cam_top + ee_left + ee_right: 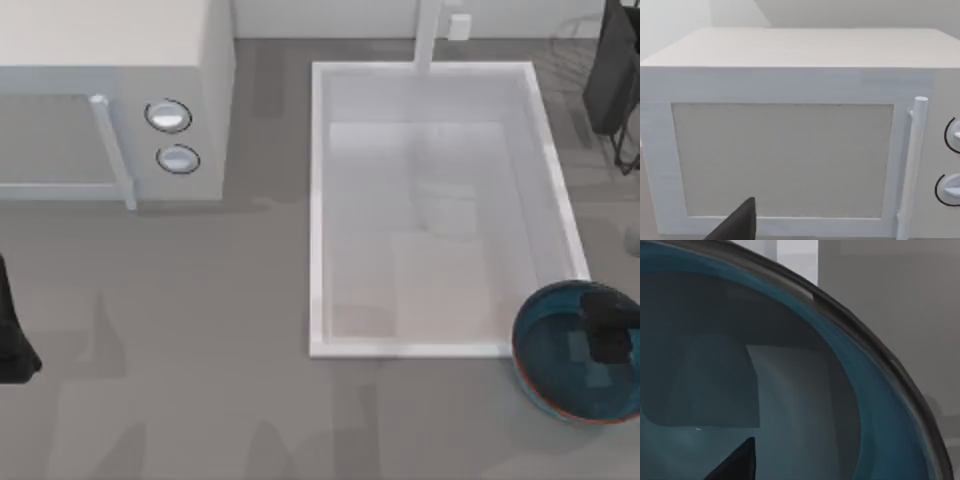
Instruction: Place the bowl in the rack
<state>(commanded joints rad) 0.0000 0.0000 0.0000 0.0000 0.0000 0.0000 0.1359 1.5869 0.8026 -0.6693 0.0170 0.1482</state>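
One bowl (565,355) on table, right claw (610,335) inside it

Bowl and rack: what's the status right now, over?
Right gripper over the bowl, near table's right edge. Left gripper parked far left. Rack far right corner; sink alongside the path.

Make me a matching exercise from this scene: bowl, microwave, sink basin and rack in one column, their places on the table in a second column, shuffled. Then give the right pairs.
Things:
1. bowl
2. microwave
3. sink basin
4. rack

Places, by the top view:
A. far left corner of the table
B. middle of the table, right of the two knobs
C. near right, just off the basin's corner, under the right gripper
D. far right corner, partly in view

Pairs: 1-C, 2-A, 3-B, 4-D

The left gripper sits parked at the left edge.
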